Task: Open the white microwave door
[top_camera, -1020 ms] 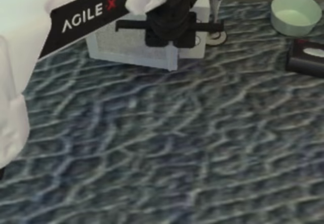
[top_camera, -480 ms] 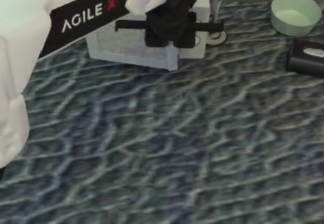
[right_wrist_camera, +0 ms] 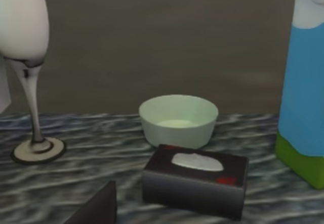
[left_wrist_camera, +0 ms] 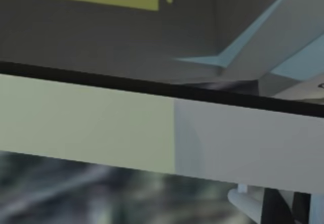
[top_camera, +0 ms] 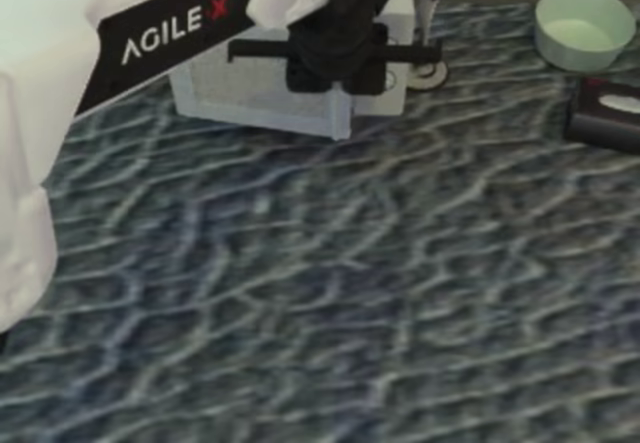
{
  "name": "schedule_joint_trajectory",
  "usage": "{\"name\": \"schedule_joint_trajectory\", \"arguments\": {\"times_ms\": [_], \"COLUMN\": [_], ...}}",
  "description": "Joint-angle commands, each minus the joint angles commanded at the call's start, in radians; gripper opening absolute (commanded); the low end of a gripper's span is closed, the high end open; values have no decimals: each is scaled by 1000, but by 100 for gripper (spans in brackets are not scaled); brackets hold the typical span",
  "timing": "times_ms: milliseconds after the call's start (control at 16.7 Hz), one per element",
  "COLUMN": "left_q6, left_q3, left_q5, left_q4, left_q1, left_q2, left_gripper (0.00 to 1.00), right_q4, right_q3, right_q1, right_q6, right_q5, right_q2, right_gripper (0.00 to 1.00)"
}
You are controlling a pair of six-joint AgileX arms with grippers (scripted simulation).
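microwave door [top_camera: 268,101] free edge swung slightly farther out from white microwave [top_camera: 395,23]; left gripper [top_camera: 335,63] shifted a touch with it

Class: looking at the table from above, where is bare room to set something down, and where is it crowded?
Free: the whole stretch of table in front of the microwave. Crowded: the far edge, with left gripper at the door, glass, bowl, tissue box.

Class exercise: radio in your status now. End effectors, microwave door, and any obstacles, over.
Left end effector at the microwave door, far left of table. Door looks slightly ajar at its right edge. Right arm out of top view. Wine glass beside the white microwave.
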Motion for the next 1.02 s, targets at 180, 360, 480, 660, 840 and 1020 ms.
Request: {"name": "schedule_joint_trajectory", "arguments": {"times_ms": [180, 360, 480, 660, 840, 1020], "left_q6": [37, 83, 101, 101, 101, 101], "left_q3": [-54, -128, -154, -155, -155, -155], "left_q5": [11, 33, 43, 43, 43, 43], "left_q4": [30, 65, 80, 81, 81, 81], "left_q1": [5, 13, 15, 15, 15, 15], "left_q2": [-39, -84, -103, -104, -104, -104], "left_gripper": [0, 0, 0, 0, 0, 0], "right_q4": [0, 0, 0, 0, 0, 0], "right_q3": [0, 0, 0, 0, 0, 0], "right_q1": [0, 0, 0, 0, 0, 0], "right_q6": [0, 0, 0, 0, 0, 0], "right_q5": [0, 0, 0, 0, 0, 0], "right_q2": [0, 0, 0, 0, 0, 0], "right_gripper": [100, 100, 100, 100, 100, 100]}}
